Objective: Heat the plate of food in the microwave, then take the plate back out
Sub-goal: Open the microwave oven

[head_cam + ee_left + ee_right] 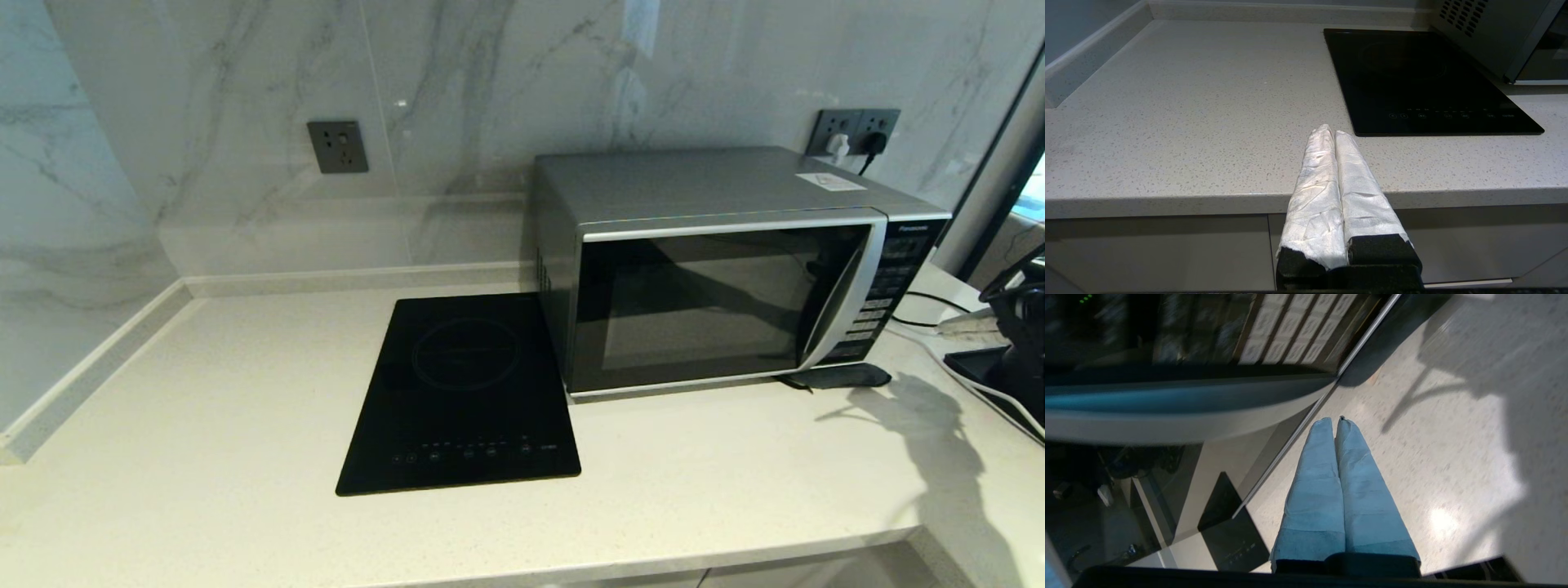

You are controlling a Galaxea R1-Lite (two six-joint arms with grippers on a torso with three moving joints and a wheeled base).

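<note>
The left gripper [1334,132] sat low in the centre of its wrist view, at the near edge of the pale speckled bench [204,457]. Its white-wrapped jaws were pressed together with nothing between them, pointing across the bench toward the black induction hob [461,396].

In the head view the hob lay flat at centre frame, with a dark wall socket [337,147] above it on the marble wall. Just right of the hob stood the microwave [718,269], silver-grey, its dark glass door closed and its curved handle strip beside the button panel at the right end. A small dark flat piece [841,376] lay on the bench at the microwave's lower right corner; what it was could not be made out. Behind the microwave, at upper right, a double socket [856,131] held two plugs.

The right gripper [1336,421] showed in its own wrist view at centre, jaws closed tight and gripping nothing, hovering over the bench just off the microwave's front lower edge, near the handle strip. At the head view's far right edge a dark shape was probably part of the right arm [1020,327]. A white cable ran along the bench there.
</note>
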